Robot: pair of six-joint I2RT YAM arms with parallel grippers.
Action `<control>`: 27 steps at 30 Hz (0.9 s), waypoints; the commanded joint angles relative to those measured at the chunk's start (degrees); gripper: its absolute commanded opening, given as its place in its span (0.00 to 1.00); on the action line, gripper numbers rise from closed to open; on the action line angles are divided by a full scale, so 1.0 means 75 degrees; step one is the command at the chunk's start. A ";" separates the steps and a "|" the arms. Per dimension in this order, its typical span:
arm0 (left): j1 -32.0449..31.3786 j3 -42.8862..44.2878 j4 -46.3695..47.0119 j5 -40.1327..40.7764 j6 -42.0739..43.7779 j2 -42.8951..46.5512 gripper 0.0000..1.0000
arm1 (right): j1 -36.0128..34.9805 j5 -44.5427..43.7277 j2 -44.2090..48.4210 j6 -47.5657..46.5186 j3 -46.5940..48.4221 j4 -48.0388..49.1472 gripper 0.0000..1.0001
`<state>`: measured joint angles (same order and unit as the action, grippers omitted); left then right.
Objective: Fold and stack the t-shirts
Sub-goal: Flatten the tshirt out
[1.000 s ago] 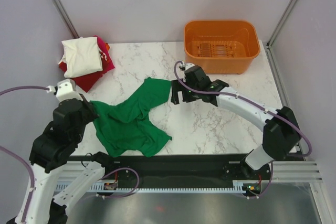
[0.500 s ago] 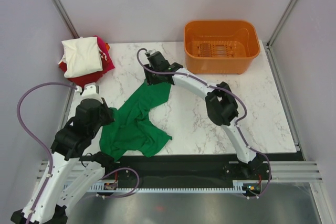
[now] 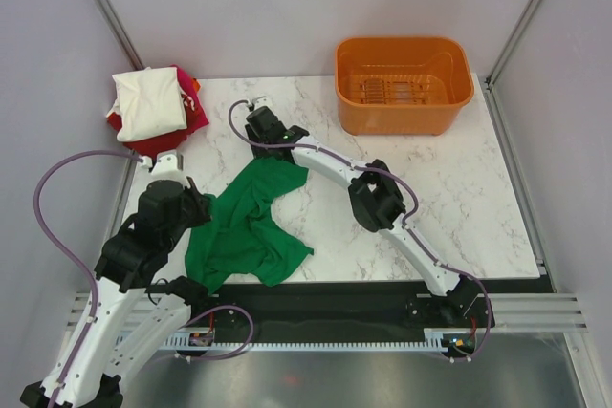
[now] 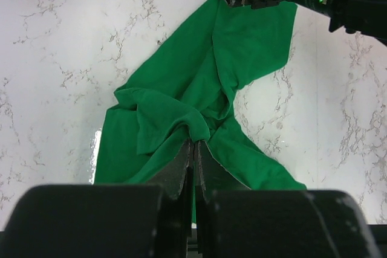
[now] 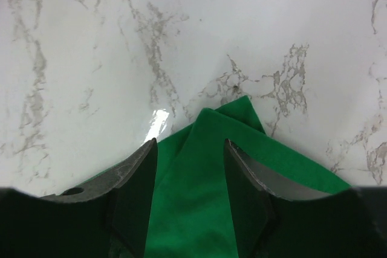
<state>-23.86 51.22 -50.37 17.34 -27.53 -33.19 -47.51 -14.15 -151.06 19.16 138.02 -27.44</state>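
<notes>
The bright green t-shirt [image 3: 244,222] lies crumpled on the left middle of the marble table [image 3: 449,169]. My left gripper [image 3: 198,207] is shut on a raised fold of the green t-shirt [image 4: 199,89] at its left side; in the left wrist view the left gripper [image 4: 195,144] pinches the cloth. My right gripper [image 3: 271,145] is at the shirt's far corner. In the right wrist view the right gripper [image 5: 190,149] is open, with that corner of the green t-shirt [image 5: 199,185] lying flat between the fingers. The folded cream-white shirt [image 3: 148,102] tops the red shirt [image 3: 158,145] at the far left.
An orange plastic basket [image 3: 404,93] stands at the back right. The shirt stack sits at the table's far left corner, partly past the edge. The right arm [image 3: 373,198] stretches across the table's middle. Grey walls close the cell on three sides.
My right arm swung left from the table's middle to the shirt's far corner, and the corner stayed in place. My left gripper moved right with the cloth, bunching the shirt.
</notes>
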 commanded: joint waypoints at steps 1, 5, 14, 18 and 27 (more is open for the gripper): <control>0.0029 -0.0021 0.0400 -0.0180 0.0260 0.0054 0.02 | -0.0123 -0.0702 -0.0354 -0.0351 0.0430 0.0202 0.56; 0.0029 -0.0033 0.0411 -0.0168 0.0260 0.0089 0.02 | -0.0123 -0.0949 -0.0576 -0.0398 0.0430 0.0354 0.54; 0.0099 -0.0044 0.0423 -0.0168 0.0249 0.0031 0.02 | -0.0123 -0.1125 -0.0496 -0.0363 0.0150 0.0635 0.32; 0.0146 -0.0044 0.0423 -0.0168 0.0249 0.0031 0.02 | -0.0123 -0.1218 0.0101 -0.0398 -0.0540 0.0799 0.27; 0.0157 -0.0056 0.0423 -0.0109 0.0237 0.0054 0.02 | -0.0099 -0.1254 0.2304 -0.0469 -0.2496 0.1069 0.17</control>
<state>-22.94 51.13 -49.36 16.36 -27.51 -33.10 -48.16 -22.44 -143.44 15.92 123.20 -21.19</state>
